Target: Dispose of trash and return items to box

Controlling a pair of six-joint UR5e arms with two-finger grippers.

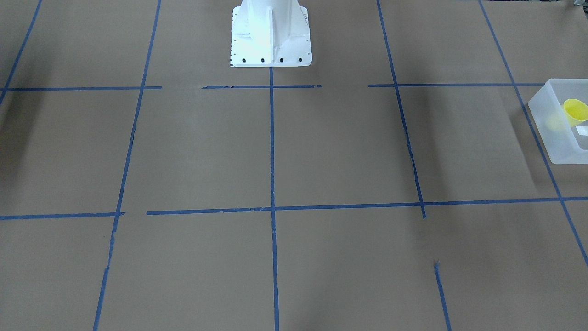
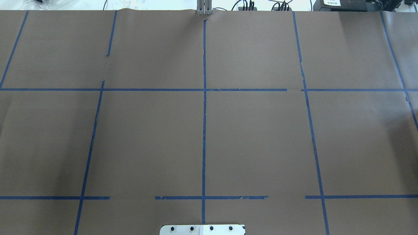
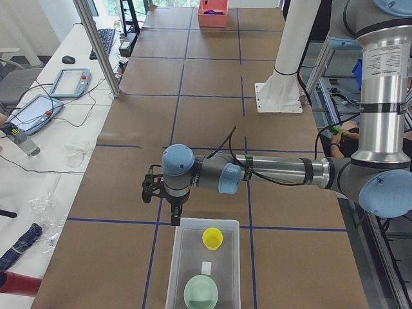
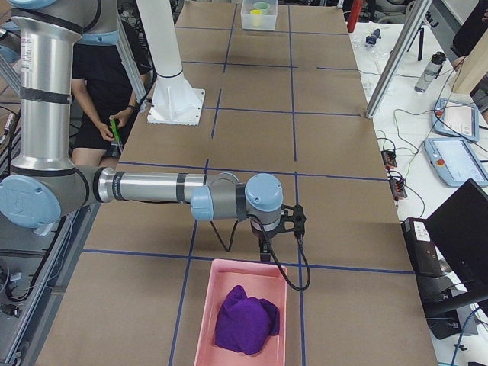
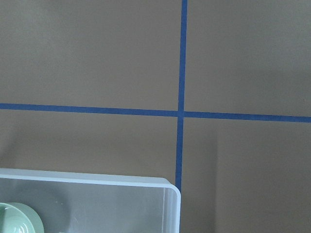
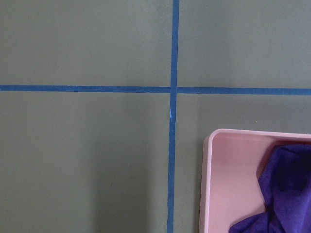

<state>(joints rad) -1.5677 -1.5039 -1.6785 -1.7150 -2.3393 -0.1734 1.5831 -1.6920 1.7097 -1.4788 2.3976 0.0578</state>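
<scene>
The frosted-white box (image 3: 187, 257) stands at the table's end on my left, and also shows at the right edge of the front view (image 1: 558, 147) and in the left wrist view (image 5: 97, 178). The yellow cup (image 3: 212, 238) sits inside it (image 1: 575, 111), beside a mint-green bowl (image 3: 201, 293) and a small white piece (image 3: 206, 267). My left gripper (image 3: 172, 215) hangs just outside the box's far rim, pointing down. My right gripper (image 4: 265, 255) hangs at the far rim of a pink tray (image 4: 210, 305). I cannot tell whether either gripper is open or shut.
The pink tray (image 6: 218, 184) holds a crumpled purple cloth (image 4: 245, 319). The white robot base (image 1: 271, 41) stands at the table's mid edge. Brown paper with blue tape lines covers the table. Tablets, cables and bottles lie on side tables.
</scene>
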